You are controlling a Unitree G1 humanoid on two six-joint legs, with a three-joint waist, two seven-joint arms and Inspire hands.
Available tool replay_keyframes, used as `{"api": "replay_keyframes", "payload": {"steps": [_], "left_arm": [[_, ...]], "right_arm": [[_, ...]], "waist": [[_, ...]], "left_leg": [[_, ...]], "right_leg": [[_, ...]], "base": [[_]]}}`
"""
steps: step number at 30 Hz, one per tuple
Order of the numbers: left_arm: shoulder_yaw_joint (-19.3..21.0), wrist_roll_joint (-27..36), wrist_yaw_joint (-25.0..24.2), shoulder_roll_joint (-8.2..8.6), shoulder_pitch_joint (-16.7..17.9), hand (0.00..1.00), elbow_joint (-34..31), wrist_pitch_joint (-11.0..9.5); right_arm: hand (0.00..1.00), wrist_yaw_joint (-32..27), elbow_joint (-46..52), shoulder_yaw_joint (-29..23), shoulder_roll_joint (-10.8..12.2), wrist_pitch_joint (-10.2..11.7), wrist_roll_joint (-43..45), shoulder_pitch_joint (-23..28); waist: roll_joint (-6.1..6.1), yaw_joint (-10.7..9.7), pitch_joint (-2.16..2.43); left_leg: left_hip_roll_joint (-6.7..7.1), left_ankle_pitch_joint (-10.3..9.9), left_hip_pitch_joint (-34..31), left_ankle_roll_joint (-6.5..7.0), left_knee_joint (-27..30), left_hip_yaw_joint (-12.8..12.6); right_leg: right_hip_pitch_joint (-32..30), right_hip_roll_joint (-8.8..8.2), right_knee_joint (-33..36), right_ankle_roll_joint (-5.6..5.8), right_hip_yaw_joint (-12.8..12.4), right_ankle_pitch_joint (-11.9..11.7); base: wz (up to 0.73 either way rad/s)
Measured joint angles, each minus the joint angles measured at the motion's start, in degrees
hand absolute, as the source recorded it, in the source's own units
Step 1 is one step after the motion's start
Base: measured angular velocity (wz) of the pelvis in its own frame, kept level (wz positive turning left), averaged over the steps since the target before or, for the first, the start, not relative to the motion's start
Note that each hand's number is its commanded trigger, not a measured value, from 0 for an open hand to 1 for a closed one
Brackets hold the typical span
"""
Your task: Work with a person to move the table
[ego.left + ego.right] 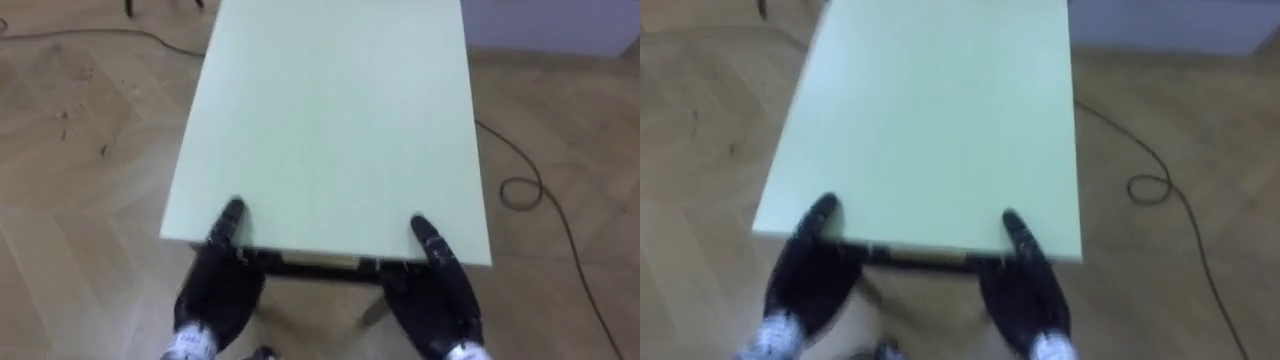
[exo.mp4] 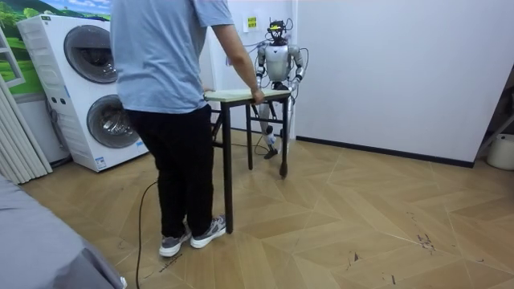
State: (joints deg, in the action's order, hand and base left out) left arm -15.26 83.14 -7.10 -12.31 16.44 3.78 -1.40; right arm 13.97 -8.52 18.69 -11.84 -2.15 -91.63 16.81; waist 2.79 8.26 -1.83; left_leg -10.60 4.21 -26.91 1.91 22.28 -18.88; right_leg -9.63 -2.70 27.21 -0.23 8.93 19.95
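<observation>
At the near edge of the tabletop, the left hand sits by the near left corner and the right hand by the near right corner. Each lays one dark digit flat on the top, while the rest of the hand reaches under the edge, so whether it grips cannot be told. The table has a plain, pale green rectangular top with a thin edge, bare all the way to its far edge, and a dark frame shows just under the near edge. It stands on a herringbone wooden floor, where a thin cable loops beyond the right edge. In the room view its legs are slim and black, and a person holds the far end with both hands, facing the robot by the white wall
</observation>
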Motion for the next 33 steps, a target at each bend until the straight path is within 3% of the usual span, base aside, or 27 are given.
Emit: {"api": "replay_keyframes", "payload": {"steps": [1, 2, 3, 5, 6, 7, 8, 11, 14, 16, 17, 18, 20, 22, 26, 30, 31, 33], "left_arm": [[-0.03, -0.06, 0.03, -0.25, -0.1, 1.0, 0.04, -0.17], [0.09, -0.03, 0.03, -0.35, -0.24, 1.0, 0.05, -0.35], [0.12, 0.03, 0.03, -0.25, -0.09, 1.0, 0.12, -0.55], [-0.13, 0.74, 0.02, 0.65, 0.99, 1.0, 0.41, -0.51], [-0.18, 1.14, 0.02, 0.9, 1.34, 1.0, 0.45, -0.43], [-0.16, 1.4, 0.02, 1.63, 2.15, 1.0, 0.43, -0.42], [-0.17, 1.66, 0.04, 2.49, 2.38, 1.0, 0.44, -0.43], [-0.19, 1.65, 0.42, 4.11, 2.05, 1.0, 0.43, -0.55], [-0.2, 1.45, 0.92, 4.77, 1.2, 1.0, -0.29, -0.83], [-0.14, 1.57, 1.72, 4.9, 0.43, 1.0, -1.26, -1.15], [-0.18, 1.52, 2.41, 4.92, -0.77, 1.0, -1.4, -1.25], [-0.2, 1.22, 2.85, 4.92, -1.27, 1.0, -1.5, -1.29], [-0.64, 1.01, 4.16, 4.96, -2.67, 1.0, -1.5, -1.6], [-0.78, 0.81, 4.41, 5.09, -3.21, 1.0, -1.49, -1.59], [-0.81, 1.01, 4.46, 5.22, -3.15, 1.0, -0.39, -1.05], [-0.39, 0.63, 2.81, 5.11, -2.81, 1.0, 3.11, -0.41], [-0.34, 0.38, 2.77, 4.94, -2.6, 1.0, 3.67, 0.01], [-0.57, -0.08, 2.7, 4.94, -1.72, 1.0, 3.76, 0.1]], "right_arm": [[1.0, -0.01, -0.23, 0.03, 0.5, 0.34, 0.11, 0.01], [1.0, -0.01, -0.18, 0.09, 0.44, 0.32, 0.02, 0.0], [1.0, -0.01, -0.24, 0.16, 0.37, 0.35, 0.02, 0.03], [1.0, -0.03, -0.36, 0.25, -0.28, 0.57, 0.27, 0.0], [1.0, -0.01, -0.28, 0.37, -0.28, 0.74, 0.36, -0.09], [1.0, -0.01, 0.05, 0.38, -0.47, 0.98, 1.16, -0.09], [1.0, -0.03, 0.2, 0.34, -0.53, 2.09, 2.1, -0.34], [1.0, -0.16, 0.2, 0.4, -0.38, 3.65, 2.43, -1.48], [1.0, -1.15, 2.04, 0.27, -0.52, 4.82, 2.7, -1.71], [1.0, -2.45, 3.64, 0.3, -0.46, 5.66, 3.19, -2.22], [1.0, -3.02, 4.24, 0.44, -0.08, 6.55, 3.23, -2.37], [1.0, -3.18, 4.48, 0.42, 0.04, 6.89, 3.23, -2.38], [1.0, -3.39, 4.6, 0.23, 0.38, 7.93, 3.18, -2.46], [1.0, -3.39, 4.59, 0.1, 0.51, 8.4, 3.18, -2.65], [1.0, -3.3, 4.19, 0.03, 0.79, 8.08, 3.31, -1.93], [1.0, -2.39, 0.7, -1.28, 1.9, 5.69, 4.39, -1.5], [1.0, -2.39, 0.23, -1.34, 1.99, 5.06, 4.35, -0.87], [1.0, -2.39, 0.18, -1.56, 1.98, 4.53, 4.25, 0.14]], "waist": [[-0.01, 0.68, 0.01], [-0.07, 1.38, -0.03], [-0.11, 1.54, -0.07], [-1.53, 3.43, -0.43], [-2.16, 3.78, -0.39], [-3.29, 3.93, -0.23], [-4.52, 3.69, -0.35], [-6.37, 2.13, -0.42], [-7.77, 0.2, -0.27], [-8.79, -0.31, -0.18], [-9.23, -1.15, -0.22], [-9.25, -1.61, -0.22], [-9.26, -2.57, -0.21], [-9.28, -3.27, -0.19], [-9.12, -3.31, -0.19], [-8.32, -3.33, -0.05], [-7.5, -3.48, 0.12], [-6.85, -4.07, 0.45]], "left_leg": [[0.45, 4.37, 1.42, -3.46, -5.12, 0.36], [0.36, 7.49, 2.6, -7.64, -8.46, 1.08], [0.26, 6.83, 2.84, -6.93, -7.26, 1.87], [0.11, -3.26, 3.95, -4.14, 4.1, 4.32], [0.1, -5.56, 4.22, -4.06, 6.96, 4.9], [-0.03, -9.52, 4.94, -4.44, 11.65, 5.42], [-0.02, -12.65, 5.57, -4.58, 16.36, 6.16], [0.06, -18.49, 9.51, -4.76, 22.43, 6.95], [0.02, -22.3, 16.19, -5.42, 22.81, 6.95], [0.36, -24.15, 20.44, -5.96, 19.14, 7.87], [1.12, -26.2, 21.78, -6.58, 14.54, 9.33], [1.76, -26.98, 22.06, -6.37, 12.18, 9.82], [3.97, -27.68, 23.02, -5.7, 5.22, 10.24], [5.63, -27.48, 23.01, -5.32, 2.24, 10.29], [9.5, -24.82, 23.74, -0.65, -2.6, 10.12], [10.7, -23.9, 24.11, 0.66, -3.85, 8.89], [11.28, -23.39, 24.03, 0.96, -3.81, 8.93], [11.6, -22.8, 23.35, 1.45, -3.44, 9.25]], "right_leg": [[-0.27, 0.7, -1.6, -0.86, 0.16, -1.59], [-0.67, 0.67, -3.1, -2.21, 0.98, -3.13], [-0.88, 0.61, -3.3, -2.71, 1.43, -3.67], [-1.44, 0.38, -3.51, -3.67, 2.91, -5.6], [-1.69, 0.37, -3.53, -3.87, 3.3, -6.05], [-2.44, 0.27, -3.54, -4.32, 4.5, -6.88], [-3.03, 0.03, -3.55, -4.71, 6.42, -7.54], [-4.96, -0.05, -3.52, -5.43, 9.33, -9.09], [-7.58, -0.1, -3.44, -5.74, 12.41, -10.84], [-9.17, -0.35, -3.2, -5.98, 14.46, -12.25], [-10.46, -0.89, -2.67, -5.74, 15.36, -12.98], [-10.96, -1.33, -2.19, -5.6, 15.58, -13.29], [-12.53, -2.73, -3.25, -4.99, 15.66, -16.04], [-13.57, -3.92, -4.44, -4.71, 15.8, -18.21], [-14.7, -6.27, -6.87, -4.24, 14.36, -22.47], [-13.64, -6.5, -9.65, -4.04, 12.71, -25.89], [-13.3, -7.01, -10.19, -3.78, 12.31, -26.64], [-13.03, -7.23, -11.21, -2.13, 11.09, -28.91]], "base": [[-0.13], [-0.14], [-0.28], [-0.46], [-0.51], [-0.41], [-0.32], [0.06], [0.14], [0.01], [0.22], [0.36], [0.21], [0.12], [-0.02], [-0.05], [0.13], [0.22]]}}
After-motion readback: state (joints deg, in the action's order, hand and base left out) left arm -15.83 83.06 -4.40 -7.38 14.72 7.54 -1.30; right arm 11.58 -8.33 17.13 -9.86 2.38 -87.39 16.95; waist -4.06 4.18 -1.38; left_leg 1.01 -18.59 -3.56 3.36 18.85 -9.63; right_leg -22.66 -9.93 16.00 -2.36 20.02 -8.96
